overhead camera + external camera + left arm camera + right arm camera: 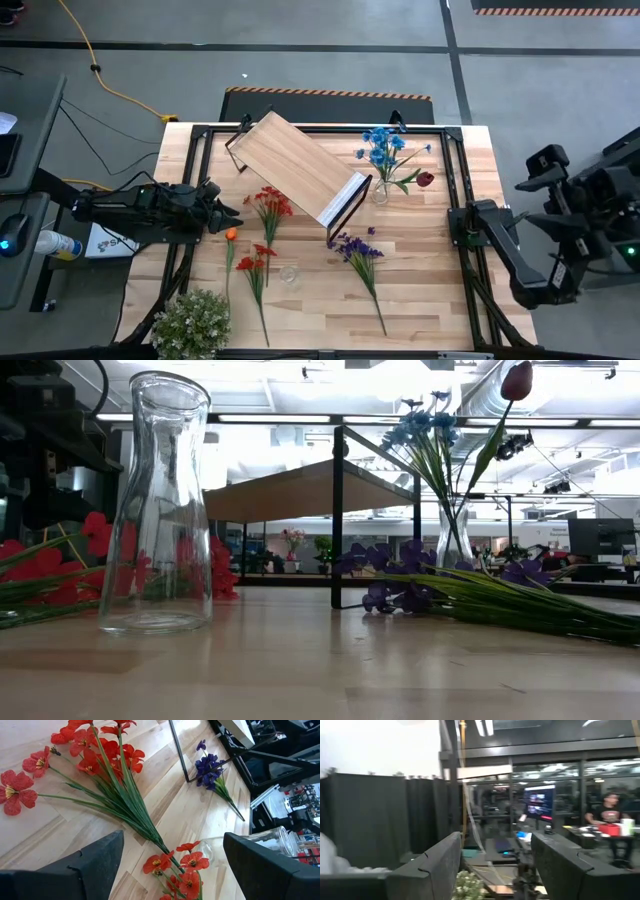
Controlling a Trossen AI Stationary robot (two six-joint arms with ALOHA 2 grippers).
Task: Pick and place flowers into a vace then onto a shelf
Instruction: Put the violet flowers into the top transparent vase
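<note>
High view: the left gripper (pixel 222 215) is held wide open with nothing in it, just beside the red flowers (pixel 270 205). The right gripper (pixel 495 865) is open too. The shelf (pixel 296 165) is set nearby.

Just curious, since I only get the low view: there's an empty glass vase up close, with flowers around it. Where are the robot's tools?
Observer: The left tool hovers at the table's left side, beside the red flowers.
Visitor: Is it holding anything?
Observer: No, it is open and empty.
Visitor: And the other one?
Observer: The right tool is at the table's right edge, open too.
</note>
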